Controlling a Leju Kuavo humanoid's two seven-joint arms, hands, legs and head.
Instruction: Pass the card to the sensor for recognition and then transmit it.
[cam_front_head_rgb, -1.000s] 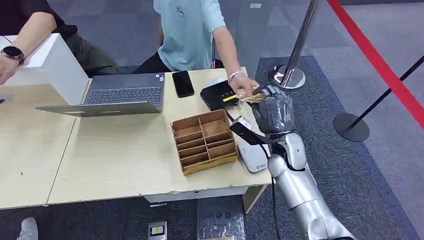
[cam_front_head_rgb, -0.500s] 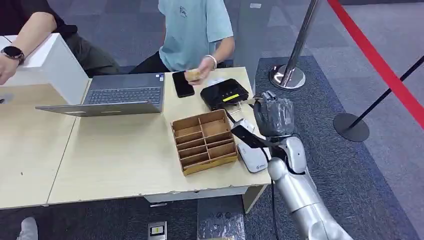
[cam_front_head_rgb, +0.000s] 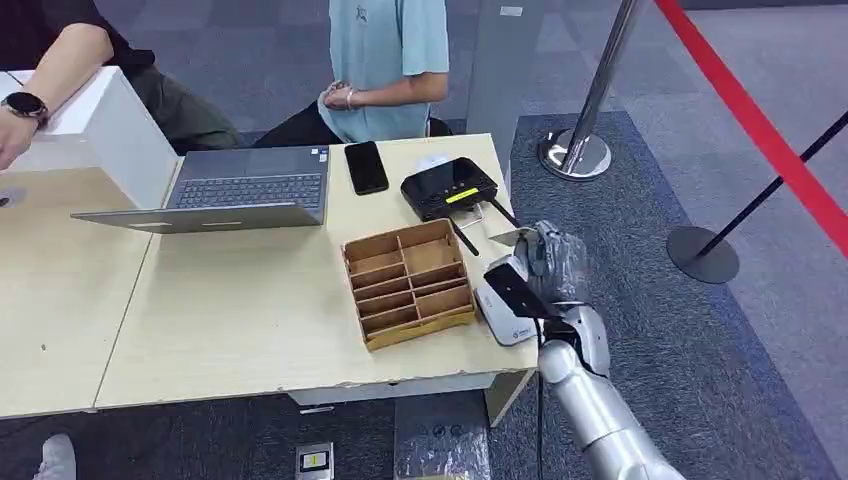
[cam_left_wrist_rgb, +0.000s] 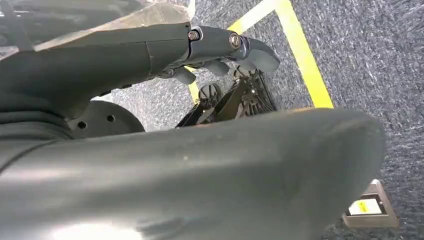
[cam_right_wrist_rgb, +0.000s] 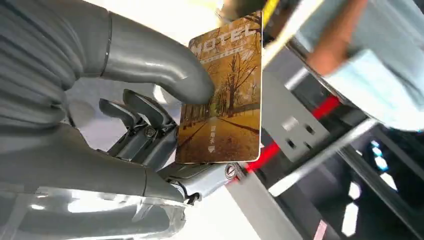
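My right hand (cam_front_head_rgb: 548, 262) hovers over the table's right edge and pinches a hotel card (cam_right_wrist_rgb: 225, 100), brown with an autumn tree picture, between thumb (cam_right_wrist_rgb: 160, 70) and fingers. From the head view the card (cam_front_head_rgb: 506, 237) is a pale sliver sticking out of the hand toward the black box (cam_front_head_rgb: 450, 187), which has a yellow strip. A white flat device (cam_front_head_rgb: 505, 315) lies on the table just below the hand. My left hand (cam_left_wrist_rgb: 220, 42) hangs over the carpet, fingers loosely extended, holding nothing.
A cardboard divider box (cam_front_head_rgb: 408, 285) sits left of my right hand. A laptop (cam_front_head_rgb: 245, 190), a phone (cam_front_head_rgb: 366, 167) and a white box (cam_front_head_rgb: 100, 120) lie farther back. Two people sit behind the table (cam_front_head_rgb: 250, 330). Stanchion bases (cam_front_head_rgb: 580, 155) (cam_front_head_rgb: 702, 255) stand on the carpet.
A person's hand that touched the card at my right hand has pulled back to their body. My right hand has dropped and drawn back toward me, away from the black box.
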